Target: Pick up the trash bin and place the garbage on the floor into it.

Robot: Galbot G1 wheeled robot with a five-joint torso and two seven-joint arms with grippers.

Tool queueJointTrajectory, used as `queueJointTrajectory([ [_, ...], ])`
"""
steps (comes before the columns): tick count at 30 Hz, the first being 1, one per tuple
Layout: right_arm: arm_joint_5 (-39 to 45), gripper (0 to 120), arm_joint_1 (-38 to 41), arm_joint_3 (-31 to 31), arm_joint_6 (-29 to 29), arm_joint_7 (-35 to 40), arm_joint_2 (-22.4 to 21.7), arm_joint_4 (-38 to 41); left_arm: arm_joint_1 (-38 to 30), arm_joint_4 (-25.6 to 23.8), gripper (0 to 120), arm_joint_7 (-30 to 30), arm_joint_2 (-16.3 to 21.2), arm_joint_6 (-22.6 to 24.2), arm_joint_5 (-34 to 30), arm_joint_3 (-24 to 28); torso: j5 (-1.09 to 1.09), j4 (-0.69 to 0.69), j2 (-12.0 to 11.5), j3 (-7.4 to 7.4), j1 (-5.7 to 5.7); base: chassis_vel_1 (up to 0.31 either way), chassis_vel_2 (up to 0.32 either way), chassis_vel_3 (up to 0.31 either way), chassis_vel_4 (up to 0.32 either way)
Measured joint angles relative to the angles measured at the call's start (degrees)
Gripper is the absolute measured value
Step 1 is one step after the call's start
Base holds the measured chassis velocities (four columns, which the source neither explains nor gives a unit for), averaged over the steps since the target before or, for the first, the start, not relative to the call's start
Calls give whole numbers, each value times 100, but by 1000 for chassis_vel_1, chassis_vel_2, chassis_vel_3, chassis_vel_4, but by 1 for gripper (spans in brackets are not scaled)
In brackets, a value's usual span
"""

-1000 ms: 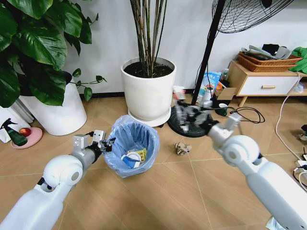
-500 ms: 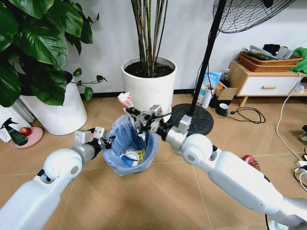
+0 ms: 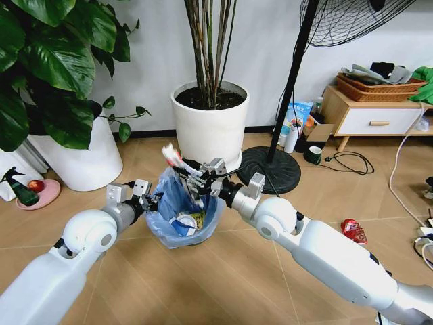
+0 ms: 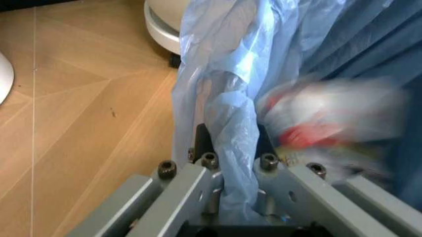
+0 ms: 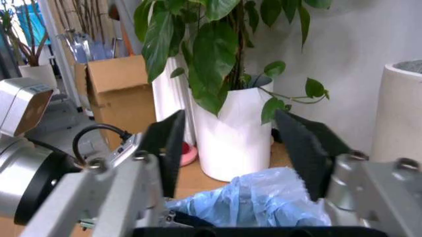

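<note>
1. The floor (image 3: 223, 284): the crushed red can (image 3: 354, 230) lies on it well to the right of the trash bin, untouched. In my judgement it remains to be collected.
2. Right arm: a second ago it was stretched out far to the right of the trash bin. Since then it has swung across, and it now reaches in from the right with its wrist over the bin's mouth.
3. The trash bin (image 3: 159, 230): it stands just in front of the white plant pot (image 3: 210, 128), in the same position as a second ago. A blue-white cup and yellow wrapper (image 3: 189, 222) lie at the bottom of its blue liner.
4. Right gripper (image 3: 193, 177): it sits over the bin's far rim. In the right wrist view its fingers (image 5: 168, 143) are spread wide with nothing between them. Half a second ago it carried a white-and-red piece higher above the bin.
5. Left gripper (image 3: 147, 201): it sits at the bin's left rim, where it has stayed throughout. In the left wrist view its fingers (image 4: 201, 143) are pinched on a fold of the liner, steadying the bin.
6. White-and-red piece (image 3: 170, 154): it is just above the bin's far-left rim, beside the right gripper's tips. In the left wrist view it appears as a blur (image 4: 329, 118) against the liner. Judgement: it is being dropped. Whether it lands inside cannot be confirmed.
</note>
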Motion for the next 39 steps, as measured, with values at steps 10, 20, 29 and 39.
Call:
queueJointTrajectory([
  [10, 111, 90, -289, 659, -223, 443, -145, 47, 82, -8, 0, 0, -42, 0, 17, -157, 1, 1, 0, 0, 0, 0, 0, 0, 0],
  [20, 145, 100, -1221, 1965, -712, 1035, -627, -1254, 139, -51, 0, 0, -137, 0, 40, -271, 2, -2, 0, 0, 0, 0, 0, 0, 0],
  [29, -662, 100, -1285, 1862, -706, 786, -130, -3252, 204, -134, 0, 0, -115, 0, 50, -336, 2, 0, 0, 0, 0, 0, 0, 0, 0],
  [39, -1568, 100, -830, 1768, -423, 498, 1490, -5408, 256, -187, 0, -6, -118, 0, 50, -342, 3, 1, 0, 1, 0, 0, 0, 0, 0],
])
